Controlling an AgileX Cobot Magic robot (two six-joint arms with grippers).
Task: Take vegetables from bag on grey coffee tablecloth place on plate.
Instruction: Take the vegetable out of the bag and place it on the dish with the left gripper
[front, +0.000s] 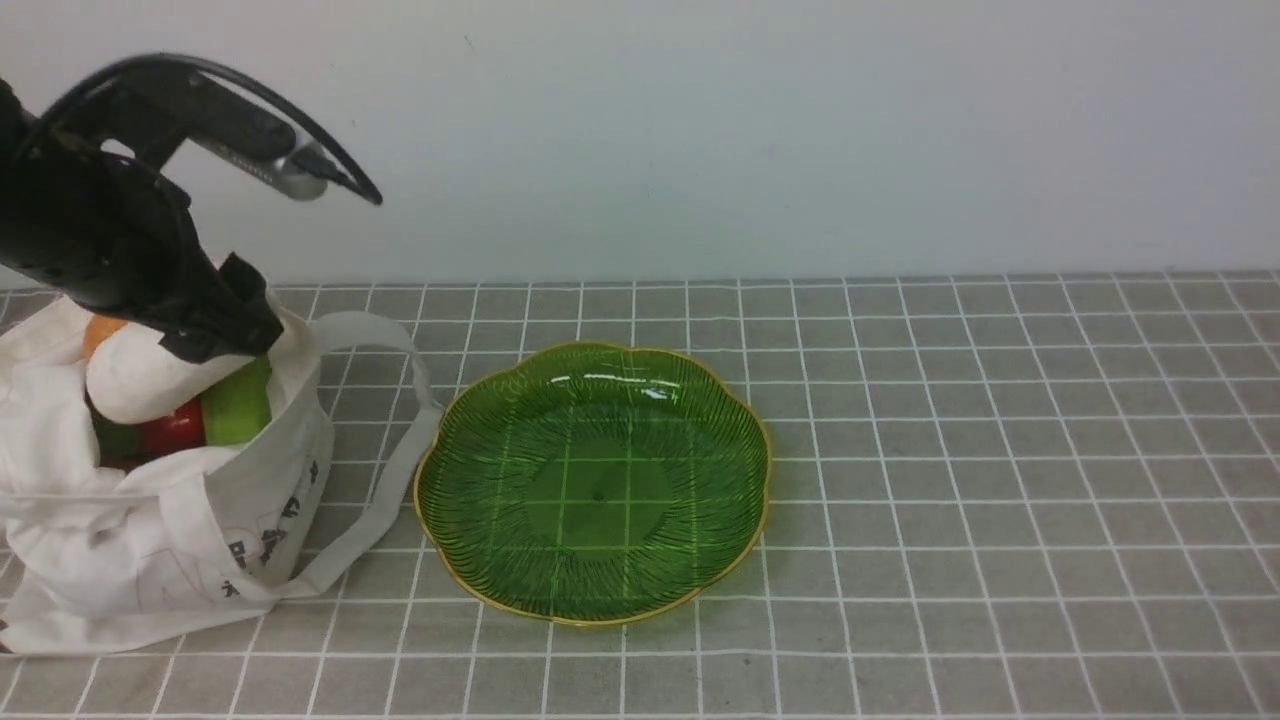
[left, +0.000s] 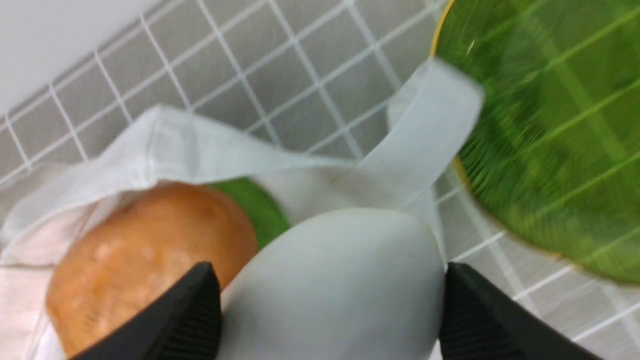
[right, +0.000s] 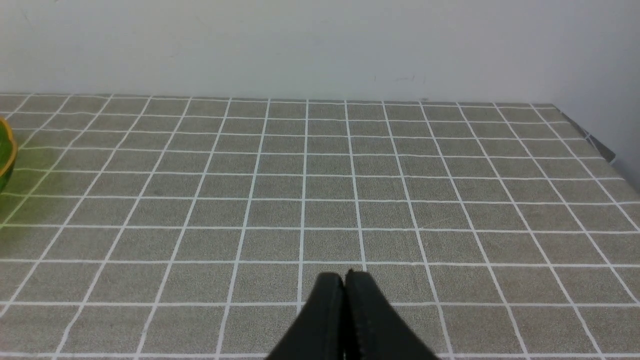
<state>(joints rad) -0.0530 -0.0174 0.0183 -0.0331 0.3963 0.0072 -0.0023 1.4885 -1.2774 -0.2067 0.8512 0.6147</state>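
The white cloth bag (front: 150, 540) stands at the left of the grey grid tablecloth (front: 1000, 450). My left gripper (front: 215, 340) is over the bag's mouth, shut on the smooth white oblong vegetable (front: 140, 375). In the left wrist view the white vegetable (left: 330, 285) fills the space between my two black fingers (left: 195, 310), beside the orange-brown oval one (left: 145, 255). A light-green vegetable (front: 240, 405) and a red piece (front: 172, 428) show in the bag. The green gold-rimmed plate (front: 745, 420) lies just right of the bag, with nothing on it. My right gripper (right: 345, 275) is shut and empty, seen only in its wrist view.
The bag's loop handle (front: 395, 460) lies on the cloth between the bag and the plate and shows in the left wrist view (left: 425, 130). A pale wall (front: 800, 130) closes the back edge. The table's right corner (right: 595, 145) shows in the right wrist view.
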